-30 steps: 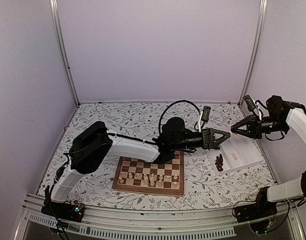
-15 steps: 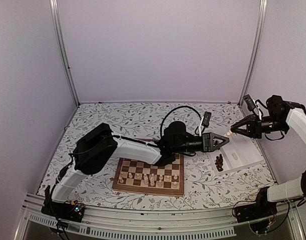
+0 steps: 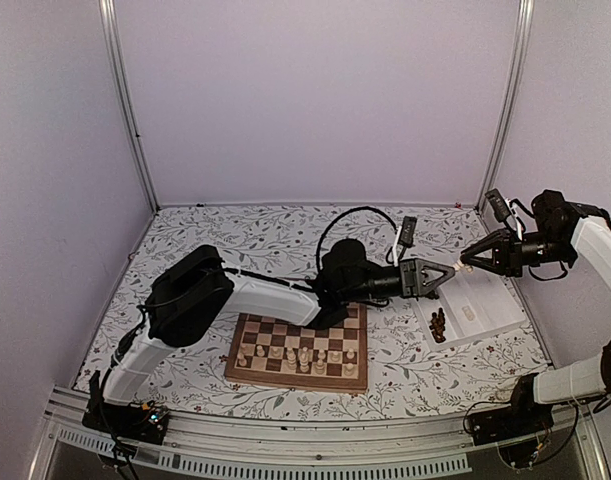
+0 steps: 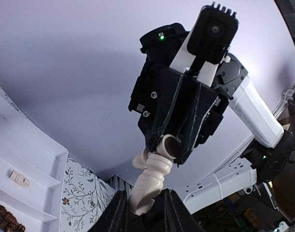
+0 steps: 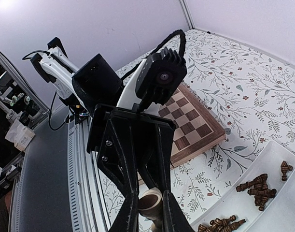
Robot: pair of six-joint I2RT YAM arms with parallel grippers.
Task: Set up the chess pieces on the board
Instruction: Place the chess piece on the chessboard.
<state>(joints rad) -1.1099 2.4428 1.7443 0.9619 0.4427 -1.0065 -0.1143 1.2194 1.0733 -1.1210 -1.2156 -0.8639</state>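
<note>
My two grippers meet in mid-air above the white tray (image 3: 485,300). A pale cream chess piece (image 4: 149,181) spans between them. My right gripper (image 5: 149,205) is shut on its round base (image 5: 152,203). My left gripper (image 4: 145,205) is closing around its top end. The meeting point is right of the board in the top view (image 3: 456,267). The board (image 3: 300,345) lies at front centre with several cream pieces (image 3: 295,357) on its near rows. Dark brown pieces (image 3: 437,324) lie in the tray, and they also show in the right wrist view (image 5: 256,182).
One cream piece (image 4: 18,178) lies in a tray compartment. The floral table cover (image 3: 235,240) runs back to the purple walls. The left arm (image 3: 255,295) stretches across above the board's far edge. Metal posts (image 3: 502,110) stand at the back corners.
The left gripper has shifted slightly, and its jaws have narrowed around the cream piece. The right gripper has hardly moved.
</note>
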